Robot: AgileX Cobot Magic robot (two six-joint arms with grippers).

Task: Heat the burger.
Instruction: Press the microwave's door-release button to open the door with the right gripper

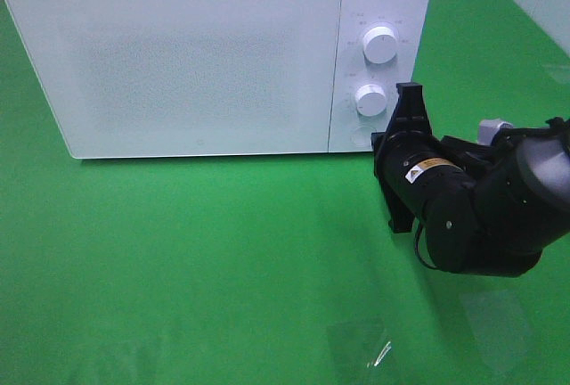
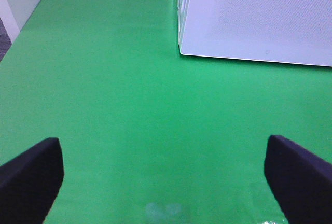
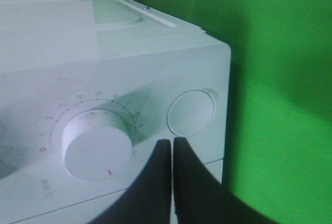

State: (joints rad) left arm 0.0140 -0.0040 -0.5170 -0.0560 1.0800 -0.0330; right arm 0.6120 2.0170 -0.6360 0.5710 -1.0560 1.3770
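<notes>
Microwave [image 1: 196, 55] shut; right gripper [image 3: 172, 149] clenched beside lower dial [image 3: 96, 146]; left gripper [image 2: 163, 146] spread over cloth [image 2: 114, 94].

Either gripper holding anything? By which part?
Nothing held: left gripper has jaws open above the table; right gripper has jaws shut, empty, by the lower dial of the microwave.

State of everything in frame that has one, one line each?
microwave door: closed
upper knob: setting unreadable
lower knob: setting unreadable
left gripper: open, empty
right gripper: shut, empty, tips close to the lower knob
burger: not in view
</notes>
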